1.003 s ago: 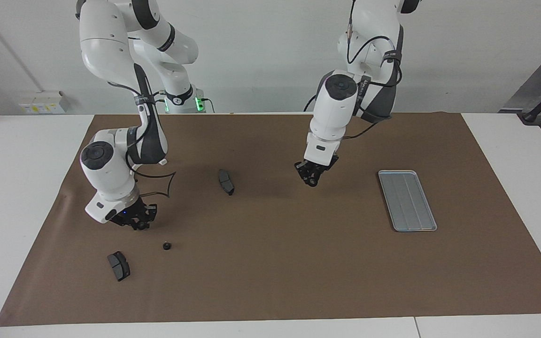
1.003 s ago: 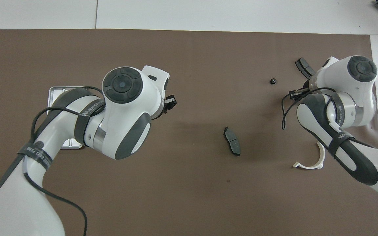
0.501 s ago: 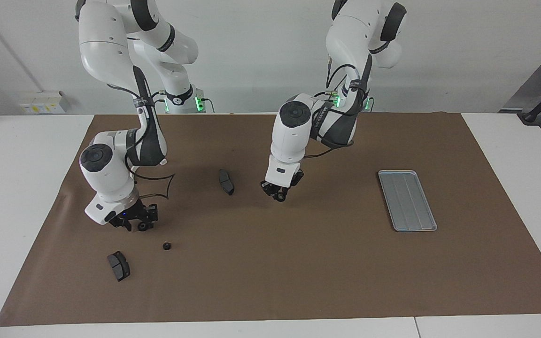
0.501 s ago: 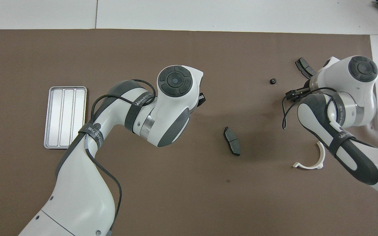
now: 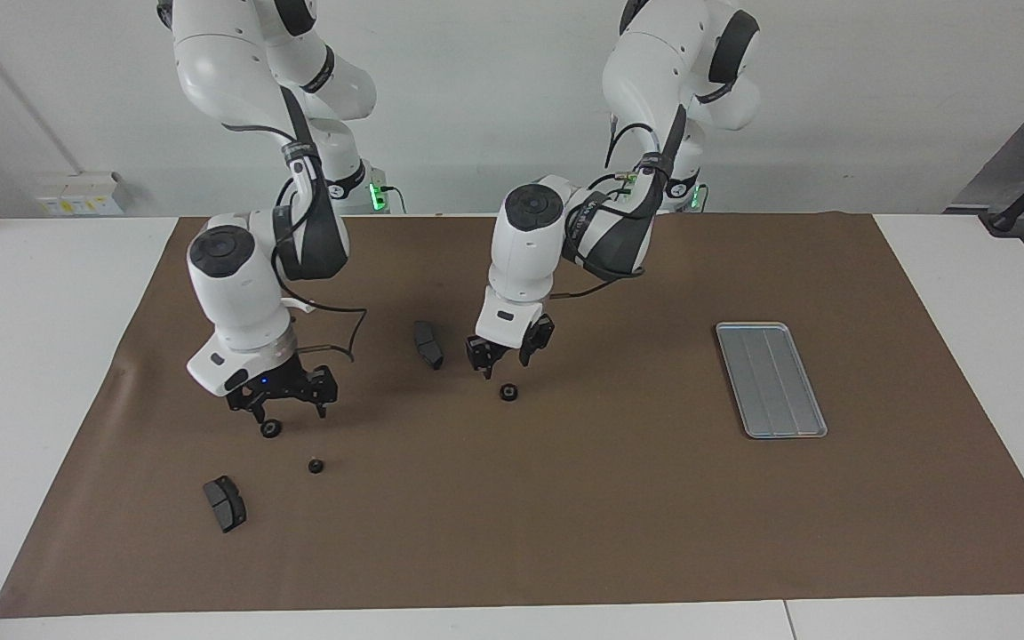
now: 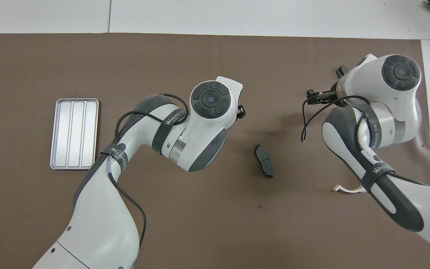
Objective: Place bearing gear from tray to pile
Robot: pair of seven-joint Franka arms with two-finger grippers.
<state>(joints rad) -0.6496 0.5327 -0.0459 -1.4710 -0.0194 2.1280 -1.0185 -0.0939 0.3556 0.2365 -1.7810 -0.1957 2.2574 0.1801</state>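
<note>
My left gripper (image 5: pixel 508 347) is open, low over the mat beside a dark brake pad (image 5: pixel 428 344). A small black bearing gear (image 5: pixel 507 391) lies on the mat just under it, free of the fingers. My right gripper (image 5: pixel 285 404) is open just above a second small gear (image 5: pixel 271 428). A third gear (image 5: pixel 316 465) lies beside another brake pad (image 5: pixel 224 503). The silver tray (image 5: pixel 770 380) stands bare on the left arm's side of the mat. In the overhead view the left gripper (image 6: pixel 240 112) and right gripper (image 6: pixel 319 96) mostly hide under their wrists; the white half-ring bracket (image 6: pixel 349 189) shows partly.
A brown mat (image 5: pixel 565 516) covers the table. The tray (image 6: pixel 74 133) and the middle brake pad (image 6: pixel 264 166) show in the overhead view. The right arm's wrist covers most of the other pad there.
My left gripper swung from near the tray to beside the middle brake pad and opened; a gear now lies under it. My right gripper rose and opened, leaving a gear on the mat.
</note>
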